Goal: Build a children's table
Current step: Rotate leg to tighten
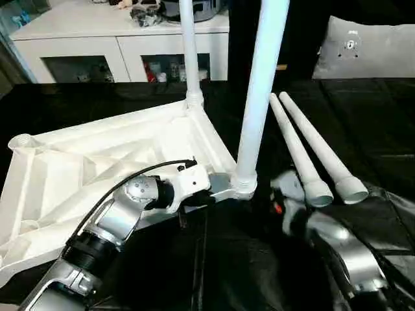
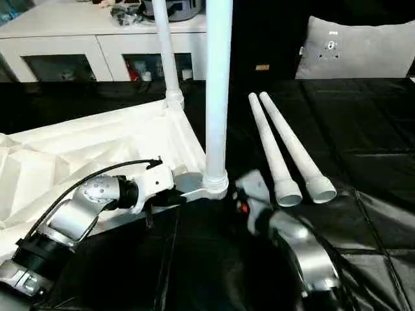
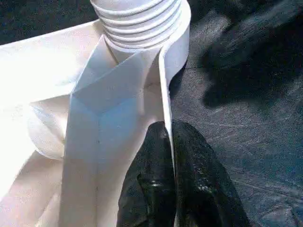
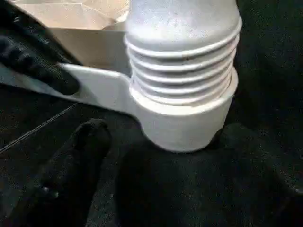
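Black mat, tabletop [image 1: 97,168] underside up, two legs [image 1: 259,91] vertical, left end effector [image 3: 168,184] pinching rim

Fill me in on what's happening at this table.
The robot is putting together a white children's table. The tabletop lies upside down on black cloth, with two legs already standing in its sockets: a far leg and a near leg. The left hand pinches the tabletop's rim close to the near leg. The right hand sits open just off that leg's threaded base. Two loose legs lie beside it, waiting.
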